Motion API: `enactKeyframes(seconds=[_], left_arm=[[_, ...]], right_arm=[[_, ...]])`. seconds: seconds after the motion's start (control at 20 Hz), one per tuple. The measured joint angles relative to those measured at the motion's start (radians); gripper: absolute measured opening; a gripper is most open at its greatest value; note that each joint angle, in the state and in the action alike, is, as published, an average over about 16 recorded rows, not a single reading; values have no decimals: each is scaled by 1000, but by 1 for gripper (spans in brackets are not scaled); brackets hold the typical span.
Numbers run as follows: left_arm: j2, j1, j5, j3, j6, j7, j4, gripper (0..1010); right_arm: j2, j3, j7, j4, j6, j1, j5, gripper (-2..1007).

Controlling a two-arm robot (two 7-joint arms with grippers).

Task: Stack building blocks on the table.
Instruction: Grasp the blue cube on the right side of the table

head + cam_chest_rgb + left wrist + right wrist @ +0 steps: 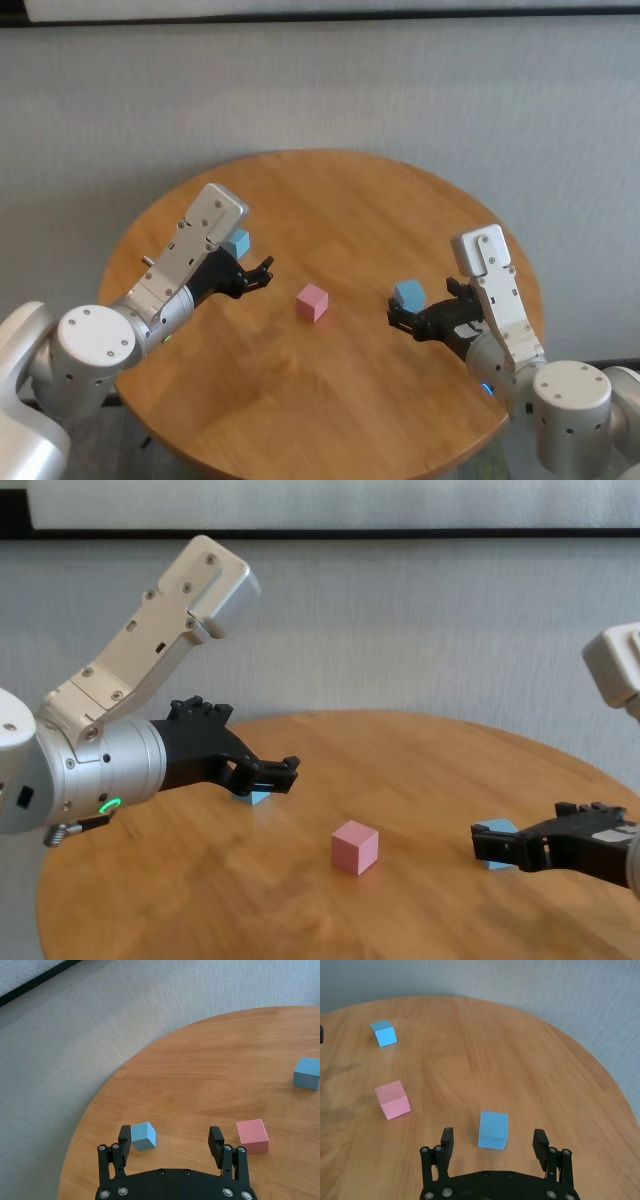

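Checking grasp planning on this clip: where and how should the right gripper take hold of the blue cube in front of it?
Grip the blue cube by its two opposite side faces, coming straight on from the robot's side. It sits flat on the table, free of its neighbours, already roughly centred ahead of the open right gripper, whose fingers stand wider than the cube.

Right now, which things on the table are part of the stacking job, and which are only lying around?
Part of the job:
- pink block, mid-table
- blue block by the left gripper, fingers open
- blue block by the right gripper, fingers open
- table

Only lying around:
- nothing visible; no block is stacked yet
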Motion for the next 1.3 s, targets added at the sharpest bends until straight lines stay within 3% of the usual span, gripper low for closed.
enactKeyframes(seconds=[0.45, 1.3], left_arm=[[0, 0, 0, 0, 0, 0, 0, 1001], [0, 0, 0, 0, 0, 0, 0, 1001]], right_arm=[[-59, 4, -27, 69, -9, 28, -33, 1001], [-138, 29, -38, 170, -15, 72, -68, 1001]])
